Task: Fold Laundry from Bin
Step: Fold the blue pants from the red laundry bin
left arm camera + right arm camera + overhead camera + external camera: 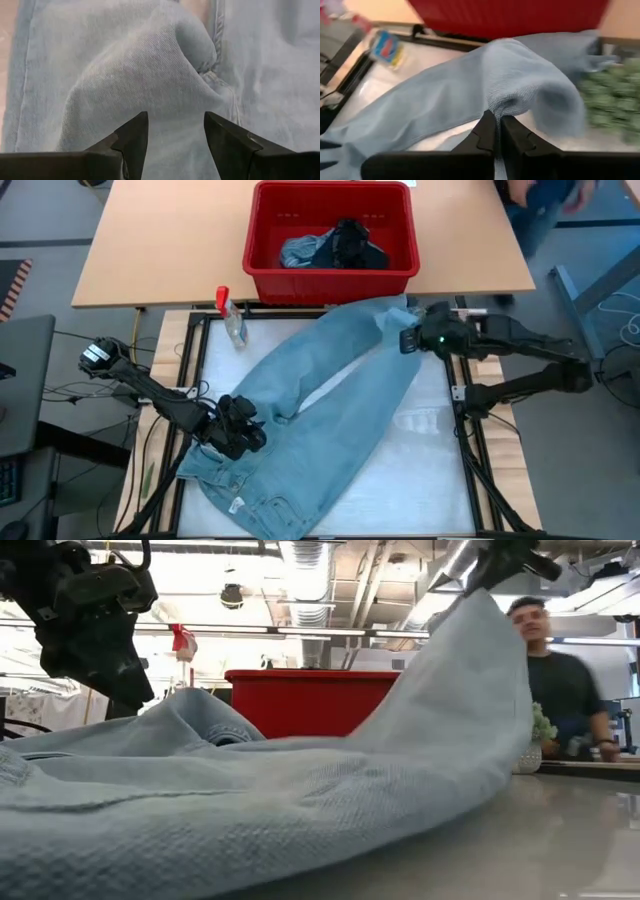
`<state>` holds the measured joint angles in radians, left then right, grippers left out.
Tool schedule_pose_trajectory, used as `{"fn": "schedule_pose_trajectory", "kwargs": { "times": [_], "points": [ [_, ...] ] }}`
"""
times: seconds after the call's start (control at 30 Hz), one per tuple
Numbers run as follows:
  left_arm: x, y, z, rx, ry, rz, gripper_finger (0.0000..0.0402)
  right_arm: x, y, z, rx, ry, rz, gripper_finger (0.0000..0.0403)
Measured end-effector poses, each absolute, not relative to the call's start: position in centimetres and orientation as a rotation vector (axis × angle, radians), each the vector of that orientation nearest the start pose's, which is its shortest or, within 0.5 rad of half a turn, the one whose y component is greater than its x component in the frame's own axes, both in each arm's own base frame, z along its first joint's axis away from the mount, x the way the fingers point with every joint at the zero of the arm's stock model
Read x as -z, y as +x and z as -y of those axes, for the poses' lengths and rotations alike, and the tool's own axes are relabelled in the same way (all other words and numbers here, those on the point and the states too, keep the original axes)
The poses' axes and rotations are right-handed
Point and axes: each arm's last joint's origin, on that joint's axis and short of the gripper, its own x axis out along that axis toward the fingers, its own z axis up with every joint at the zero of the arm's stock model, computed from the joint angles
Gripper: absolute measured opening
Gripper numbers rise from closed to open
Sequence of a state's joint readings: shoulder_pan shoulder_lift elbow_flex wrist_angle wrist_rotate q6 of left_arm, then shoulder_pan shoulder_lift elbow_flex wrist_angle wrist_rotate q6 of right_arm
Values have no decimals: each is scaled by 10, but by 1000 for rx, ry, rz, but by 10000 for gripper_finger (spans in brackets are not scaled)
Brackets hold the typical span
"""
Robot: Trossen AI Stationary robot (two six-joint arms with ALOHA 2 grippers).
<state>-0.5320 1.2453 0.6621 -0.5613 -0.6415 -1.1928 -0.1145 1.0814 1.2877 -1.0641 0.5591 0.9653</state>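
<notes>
Left wrist camera: my open fingers over pale denim

My left gripper (175, 137) has its two dark fingers (132, 137) spread apart; between and beyond them lies the light blue denim garment (150, 75), bunched into a rounded fold; a stitched seam (220, 85) runs beside the fold.

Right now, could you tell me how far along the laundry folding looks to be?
Early stage. Done: one light blue denim garment is out of the red bin and spread on the table. In hand: the right gripper is shut on a pinch of its cloth near the bin, lifting it, while the left gripper hangs open over the waistband end. Left: no fold is finished, and dark and grey-blue garments lie in the bin.
</notes>
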Motion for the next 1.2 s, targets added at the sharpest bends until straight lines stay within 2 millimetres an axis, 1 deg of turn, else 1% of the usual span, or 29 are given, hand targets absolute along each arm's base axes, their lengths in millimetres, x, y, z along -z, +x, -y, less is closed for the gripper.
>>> {"fn": "schedule_pose_trajectory", "kwargs": {
  "times": [0.07, 0.13, 0.2, 0.27, 0.37, 0.43, 0.5, 0.57, 0.63, 0.73, 0.9, 1.0, 1.07, 1.13, 1.2],
  "points": [
    [-186, 190, 92, -613, -458, -723, 180, -371, 199, 30, 941, 665, -469, 43],
    [-186, 191, 91, -610, -439, -724, 180, -361, 225, 27, 906, 644, -480, 48],
    [-186, 191, 90, -605, -426, -733, 180, -347, 255, 25, 837, 631, -527, 60],
    [-186, 192, 89, -599, -430, -748, 180, -330, 280, 28, 748, 627, -600, 78],
    [-185, 193, 88, -590, -450, -773, 180, -303, 305, 39, 693, 633, -713, 118],
    [-185, 193, 88, -581, -468, -791, 180, -289, 312, 51, 671, 663, -794, 152],
    [-184, 192, 89, -564, -480, -816, 180, -278, 314, 61, 629, 694, -873, 191],
    [-184, 191, 89, -553, -484, -848, 180, -273, 314, 70, 578, 716, -921, 230],
    [-182, 189, 88, -553, -479, -878, 180, -273, 312, 76, 530, 742, -937, 263],
    [-181, 187, 87, -556, -469, -911, 180, -281, 306, 81, 496, 769, -919, 291],
    [-182, 188, 88, -570, -508, -893, 180, -313, 279, 92, 557, 763, -786, 301],
    [-184, 193, 91, -530, -543, -844, 180, -328, 263, 98, 621, 746, -708, 301],
    [-188, 200, 94, -489, -585, -788, 180, -331, 259, 104, 662, 741, -685, 301],
    [-195, 210, 94, -449, -642, -701, 180, -326, 261, 112, 687, 746, -696, 301],
    [-208, 223, 90, -419, -673, -606, 180, -318, 265, 117, 692, 737, -729, 301]
  ]
}}
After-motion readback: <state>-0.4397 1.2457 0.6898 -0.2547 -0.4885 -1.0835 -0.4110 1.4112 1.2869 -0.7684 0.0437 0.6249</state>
